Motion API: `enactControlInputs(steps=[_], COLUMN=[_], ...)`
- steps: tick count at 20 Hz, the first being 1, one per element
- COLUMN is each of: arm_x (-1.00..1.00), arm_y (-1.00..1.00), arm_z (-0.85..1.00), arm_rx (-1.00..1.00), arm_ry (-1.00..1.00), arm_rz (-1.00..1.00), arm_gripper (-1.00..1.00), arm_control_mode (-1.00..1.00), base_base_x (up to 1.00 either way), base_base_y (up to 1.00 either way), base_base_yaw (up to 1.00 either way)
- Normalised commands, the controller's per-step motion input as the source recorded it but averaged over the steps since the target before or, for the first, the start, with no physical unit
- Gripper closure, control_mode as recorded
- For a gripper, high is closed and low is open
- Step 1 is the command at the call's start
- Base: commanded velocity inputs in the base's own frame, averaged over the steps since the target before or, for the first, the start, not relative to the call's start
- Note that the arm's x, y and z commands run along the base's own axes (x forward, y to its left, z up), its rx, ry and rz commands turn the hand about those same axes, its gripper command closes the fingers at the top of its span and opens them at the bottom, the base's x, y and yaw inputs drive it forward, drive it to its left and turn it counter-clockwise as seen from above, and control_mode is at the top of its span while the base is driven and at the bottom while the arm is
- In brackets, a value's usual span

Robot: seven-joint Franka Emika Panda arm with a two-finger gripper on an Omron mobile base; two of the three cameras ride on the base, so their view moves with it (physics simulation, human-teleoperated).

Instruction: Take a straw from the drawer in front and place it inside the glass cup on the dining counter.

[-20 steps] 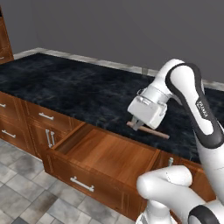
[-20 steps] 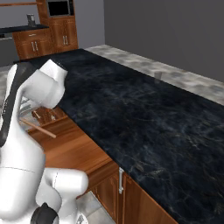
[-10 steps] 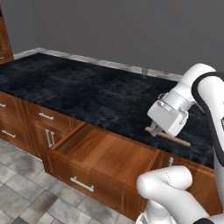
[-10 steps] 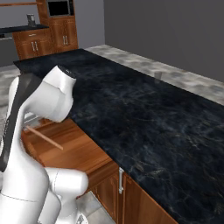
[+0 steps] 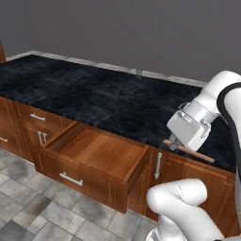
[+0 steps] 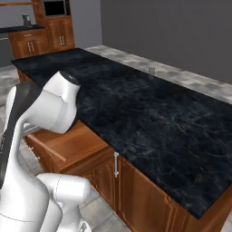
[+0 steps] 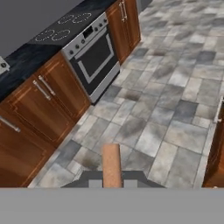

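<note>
- Pincer (image 5: 175, 144) is clamped tight on the straw (image 5: 189, 150), which sticks out sideways from the jaws, roughly level, over the front edge of the dining counter (image 5: 94, 96).
- In the hand view the straw (image 7: 111, 165) rises between the finger tips as a short reddish stub, with the floor tiles and a steel oven (image 7: 92, 59) beyond, so the hand points away from the counter.
- Drawer (image 5: 94, 157) stands pulled open to the left of the hand, its bed bare as far as I can see.
- Step in hand, as I judge it: the carry from drawer to cup.
- Glass cup (image 6: 152, 70) sits small and faint near the far edge of the black stone, well apart from the hand.
- Next move likely calls for a drive to the right, around the counter's end towards the cup, then tipping the straw upright over the cup's mouth, then lowering it inside before letting go.
</note>
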Motion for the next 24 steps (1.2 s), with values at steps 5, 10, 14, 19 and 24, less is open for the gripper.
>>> enactControlInputs(steps=[5,10,14,19,24], arm_x=[0.00,0.00,0.00,0.00,0.00], arm_y=[0.00,0.00,0.00,0.00,0.00], arm_z=[0.00,0.00,0.00,0.00,0.00], arm_rx=[0.00,0.00,0.00,0.00,0.00], arm_ry=[0.00,0.00,0.00,0.00,0.00], arm_rz=[0.00,0.00,0.00,0.00,0.00], arm_gripper=[1.00,1.00,1.00,1.00,1.00], arm_control_mode=[1.00,1.00,1.00,1.00,1.00], base_base_x=[-1.00,-0.47,-0.02,0.00,0.10], base_base_y=[-0.46,-0.57,-0.55,-0.73,-0.95], base_base_yaw=[-0.15,-0.56,-0.79,-0.78,-0.64])
